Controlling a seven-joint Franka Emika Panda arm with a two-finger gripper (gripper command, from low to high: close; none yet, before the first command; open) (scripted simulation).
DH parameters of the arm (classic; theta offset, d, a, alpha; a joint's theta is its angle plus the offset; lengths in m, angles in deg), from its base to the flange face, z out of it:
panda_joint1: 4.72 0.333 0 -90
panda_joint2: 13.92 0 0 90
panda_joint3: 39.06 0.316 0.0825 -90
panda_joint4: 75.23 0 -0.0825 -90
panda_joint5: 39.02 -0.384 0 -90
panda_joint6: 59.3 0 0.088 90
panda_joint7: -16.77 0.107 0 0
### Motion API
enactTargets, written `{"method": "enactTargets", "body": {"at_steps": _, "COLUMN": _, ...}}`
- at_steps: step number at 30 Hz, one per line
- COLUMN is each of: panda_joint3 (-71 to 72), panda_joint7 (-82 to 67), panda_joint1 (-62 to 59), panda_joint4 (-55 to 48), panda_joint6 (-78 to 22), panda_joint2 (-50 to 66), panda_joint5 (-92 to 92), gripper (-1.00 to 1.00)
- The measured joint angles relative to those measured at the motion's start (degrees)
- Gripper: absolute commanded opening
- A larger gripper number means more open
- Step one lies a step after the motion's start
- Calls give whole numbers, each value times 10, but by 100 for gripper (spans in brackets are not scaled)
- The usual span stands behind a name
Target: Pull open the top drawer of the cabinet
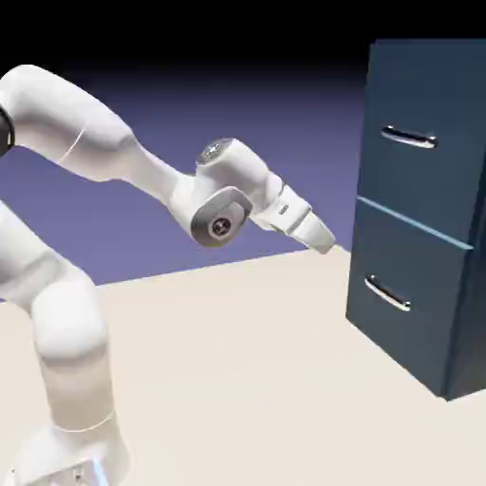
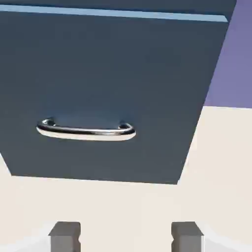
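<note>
The dark navy cabinet (image 1: 472, 313) stands at the exterior view's right. Its top drawer (image 1: 432, 95) sits flush and closed, with a slim silver bar handle (image 1: 408, 139). My gripper (image 1: 326, 240) hangs left of the cabinet with free space between, below the top handle's height, tilted down toward the cabinet's lower half. In the hand view the two grey fingertips (image 2: 65, 236) stand well apart with nothing between them, so the gripper (image 2: 126, 238) is open. That view is filled by the lower drawer front (image 2: 108, 74) and its handle (image 2: 86, 130), under the light-blue seam (image 2: 113, 13).
The lower drawer (image 1: 403, 313) with its own silver handle (image 1: 387, 294) is also closed. The beige table (image 1: 247, 380) stretches between the arm's base and the cabinet. The white arm (image 1: 104, 142) arches in from the left.
</note>
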Motion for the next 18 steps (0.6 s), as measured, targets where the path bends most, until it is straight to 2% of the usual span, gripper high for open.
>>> {"method": "enactTargets", "body": {"at_steps": 18, "panda_joint3": 219, "panda_joint7": -115, "panda_joint1": -227, "panda_joint4": -152, "panda_joint6": -17, "panda_joint2": 6, "panda_joint5": -449, "gripper": 0}}
